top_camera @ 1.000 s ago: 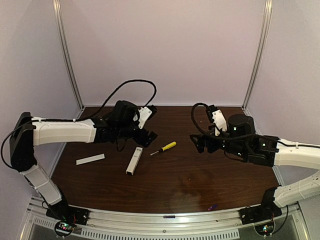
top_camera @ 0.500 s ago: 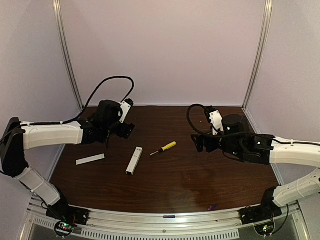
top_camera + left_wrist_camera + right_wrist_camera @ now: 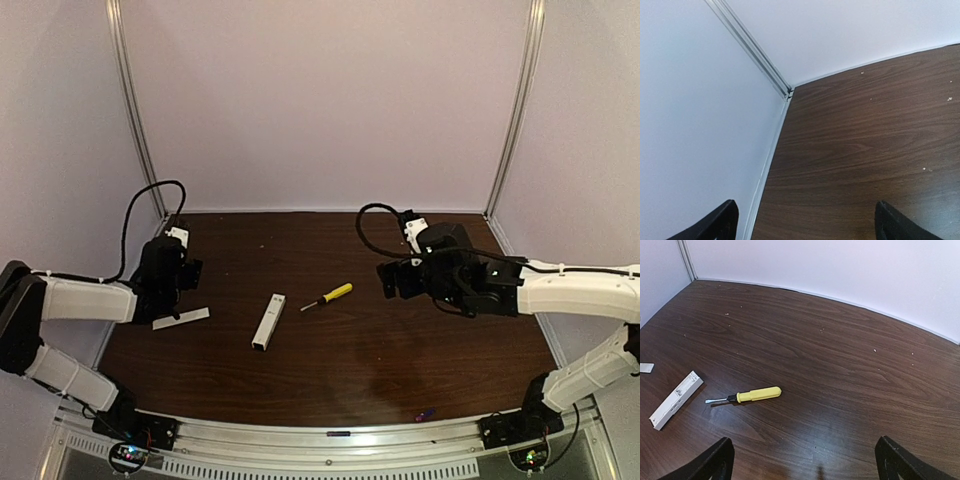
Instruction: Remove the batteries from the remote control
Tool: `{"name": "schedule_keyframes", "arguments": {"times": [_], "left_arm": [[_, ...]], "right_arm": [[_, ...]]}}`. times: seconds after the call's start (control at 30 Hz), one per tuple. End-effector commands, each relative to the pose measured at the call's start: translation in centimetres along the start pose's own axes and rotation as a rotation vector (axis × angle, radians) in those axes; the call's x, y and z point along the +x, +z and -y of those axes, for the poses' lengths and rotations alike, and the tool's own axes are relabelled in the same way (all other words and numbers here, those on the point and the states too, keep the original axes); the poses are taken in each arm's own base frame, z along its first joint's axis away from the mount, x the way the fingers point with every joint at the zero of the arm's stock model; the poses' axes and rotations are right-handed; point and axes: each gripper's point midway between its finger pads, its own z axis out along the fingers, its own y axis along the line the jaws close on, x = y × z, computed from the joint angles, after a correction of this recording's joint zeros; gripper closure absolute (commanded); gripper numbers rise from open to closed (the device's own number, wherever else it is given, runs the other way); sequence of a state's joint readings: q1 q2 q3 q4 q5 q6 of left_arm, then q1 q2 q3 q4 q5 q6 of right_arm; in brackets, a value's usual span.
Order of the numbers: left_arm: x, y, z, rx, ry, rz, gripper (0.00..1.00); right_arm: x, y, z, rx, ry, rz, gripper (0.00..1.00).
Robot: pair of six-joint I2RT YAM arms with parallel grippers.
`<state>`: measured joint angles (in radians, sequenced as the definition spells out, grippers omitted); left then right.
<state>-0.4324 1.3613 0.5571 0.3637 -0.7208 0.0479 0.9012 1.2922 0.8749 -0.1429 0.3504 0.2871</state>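
A: Left gripper (image 3: 805, 203) first. State?
B: Jaws spread wide, nothing between them. Held above the table (image 3: 400, 350) at the far-left part, aimed toward 11 o'clock at the corner where wall meets wood.

A: Right gripper (image 3: 805, 440)?
B: Also wide open and empty. Above the tabletop at 3 o'clock of centre, facing 9 o'clock.

A: Remote control?
B: Remote control (image 3: 268, 321) flat on the wood, just off centre toward 9 o'clock. Long axis roughly 1 to 7 o'clock, small dark recess at the near end. Touched by neither gripper, well apart from both.

A: Batteries?
B: Batteries (image 3: 424, 413): only a tiny purple-and-red speck at 5 o'clock of the table, close to the near rail. Too small to say how many, or to be sure. Contents of the remote's recess not readable either.

A: Anything else on the table?
B: Screwdriver (image 3: 327, 296) at 2 o'clock of the remote, near but apart. Yellow handle toward 2 o'clock, blade tip toward 8 o'clock, pointing at the remote's far end. Flat white strip (image 3: 181, 319) at 9 o'clock of the remote, well apart, lying just at 5 o'clock of the left gripper. Pale crumbs scattered over the far half of the wood.
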Motion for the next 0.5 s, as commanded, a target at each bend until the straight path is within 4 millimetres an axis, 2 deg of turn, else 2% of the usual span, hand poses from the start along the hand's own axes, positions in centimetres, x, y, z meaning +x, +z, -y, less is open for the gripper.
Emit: {"name": "schedule_keyframes", "arguments": {"times": [0.0, 0.2, 0.3, 0.47], "left_arm": [[-1.1, 0.1, -2.5, -0.099, -0.048, 0.120, 0.03], [1.1, 1.0, -4.4, -0.083, -0.117, 0.170, 0.04], [1.2, 1.2, -5.0, -0.033, -0.168, 0.239, 0.06], [1.2, 2.3, -4.7, 0.018, -0.163, 0.251, 0.06]], "right_arm": [[0.2, 0.0, 1.9, 0.107, 0.039, -0.005, 0.00], [-0.6, -0.7, 2.2, 0.098, 0.065, 0.048, 0.00], [-0.4, -0.6, 1.9, 0.085, 0.044, 0.019, 0.00], [0.0, -0.5, 1.7, 0.079, 0.037, 0.002, 0.00]]}}
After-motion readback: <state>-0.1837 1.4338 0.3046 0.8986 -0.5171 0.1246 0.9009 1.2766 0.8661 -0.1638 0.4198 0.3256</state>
